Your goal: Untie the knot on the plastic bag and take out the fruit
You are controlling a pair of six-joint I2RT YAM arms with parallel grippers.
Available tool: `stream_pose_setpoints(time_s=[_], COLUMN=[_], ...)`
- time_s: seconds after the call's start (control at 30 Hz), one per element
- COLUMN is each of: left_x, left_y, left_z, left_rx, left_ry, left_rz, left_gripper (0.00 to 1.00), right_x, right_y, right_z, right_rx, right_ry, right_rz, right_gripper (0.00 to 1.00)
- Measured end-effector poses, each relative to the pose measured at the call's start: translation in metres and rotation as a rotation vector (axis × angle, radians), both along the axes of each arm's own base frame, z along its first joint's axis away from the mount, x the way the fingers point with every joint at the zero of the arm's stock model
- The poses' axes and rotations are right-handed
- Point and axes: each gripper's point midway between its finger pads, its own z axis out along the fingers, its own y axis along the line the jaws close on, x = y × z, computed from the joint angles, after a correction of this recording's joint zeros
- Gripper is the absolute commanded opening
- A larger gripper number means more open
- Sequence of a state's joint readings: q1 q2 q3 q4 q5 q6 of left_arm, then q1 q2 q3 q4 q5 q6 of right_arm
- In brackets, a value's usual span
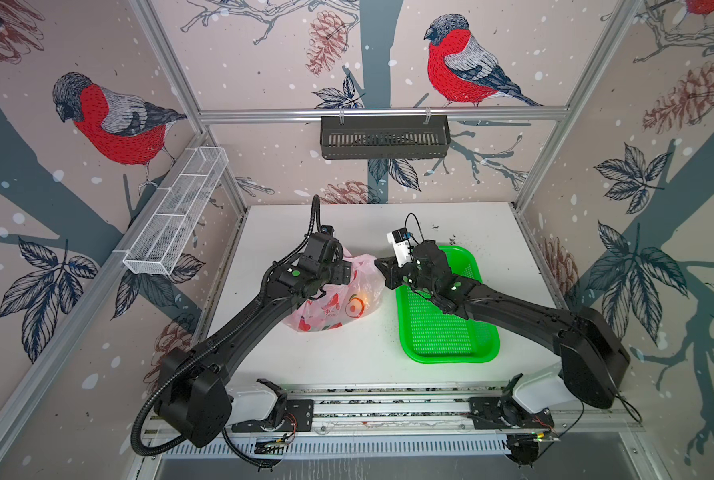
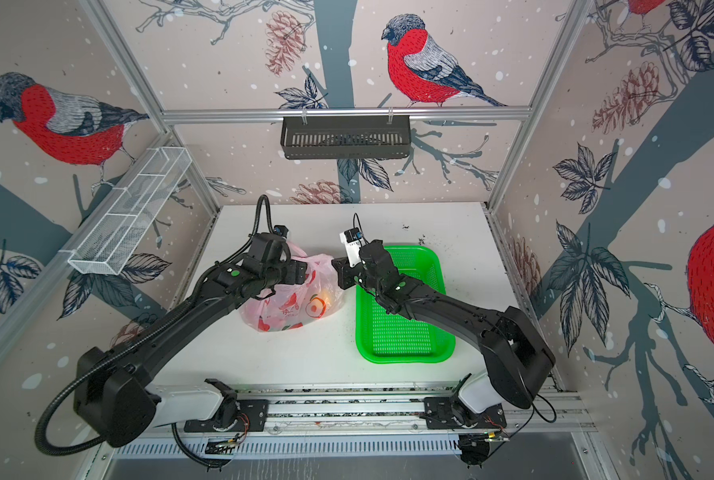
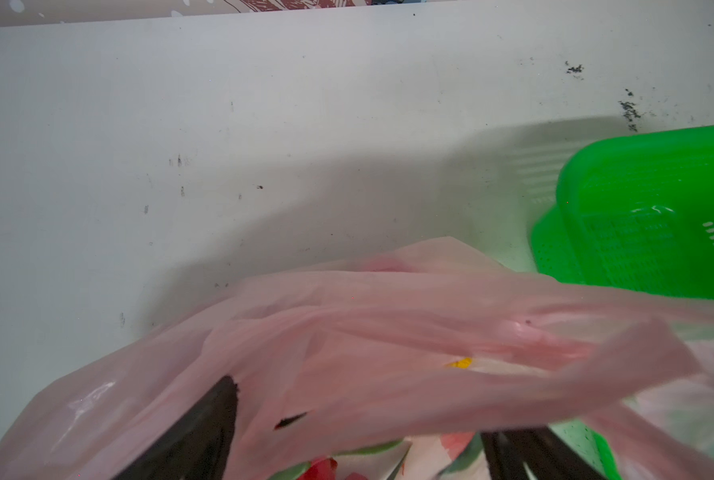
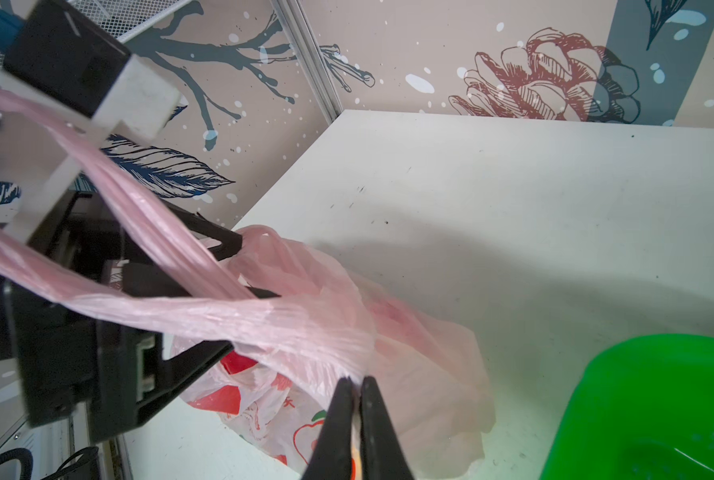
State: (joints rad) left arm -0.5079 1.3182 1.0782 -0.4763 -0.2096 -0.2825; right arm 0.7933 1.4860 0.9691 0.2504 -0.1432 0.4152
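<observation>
fruit (image 1: pixel 363 297) dim (inside the bag (image 1: pixel 330 322))

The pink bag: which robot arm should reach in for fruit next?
Probably left. The left gripper is open against the plastic bag, free to reach in. The right gripper is shut, pinching the bag's plastic.

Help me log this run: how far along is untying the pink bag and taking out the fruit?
Done: nothing clearly finished; the green tray shows no fruit. In hand: the right claw is shut on the handle strands of the plastic bag, which run taut past the open left claw; whether the knot is loose I cannot tell. Left: the fruit, an orange showing through the plastic, is inside the bag.
</observation>
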Motion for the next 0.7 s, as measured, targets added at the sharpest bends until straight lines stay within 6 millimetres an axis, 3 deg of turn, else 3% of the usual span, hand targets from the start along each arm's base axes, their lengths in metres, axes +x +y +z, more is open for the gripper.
stream_pose_setpoints(time_s=[0.13,0.33,0.6,0.7], left_x=[0.007,0.012,-0.001,-0.008], left_y=[0.005,0.021,0.044,0.05], left_z=[0.001,0.016,0.036,0.044], left_rx=[0.045,0.066,0.027,-0.009], left_ry=[-0.035,-0.144,-0.294,-0.34], left_rz=[0.04,0.116,0.204,0.223], left_gripper=[0.75,0.51,0.09,0.01], right_x=[-0.002,-0.003,-0.003,-0.003], right_y=[-0.001,-0.006,-0.009,-0.008], right_z=[-0.003,-0.01,-0.01,-0.009], right_rx=[0.006,0.016,0.027,0.027], right_ry=[0.0,0.016,0.02,0.019], right_rz=[0.006,0.002,-0.007,-0.008], right_gripper=[0.1,0.1,0.1,0.14])
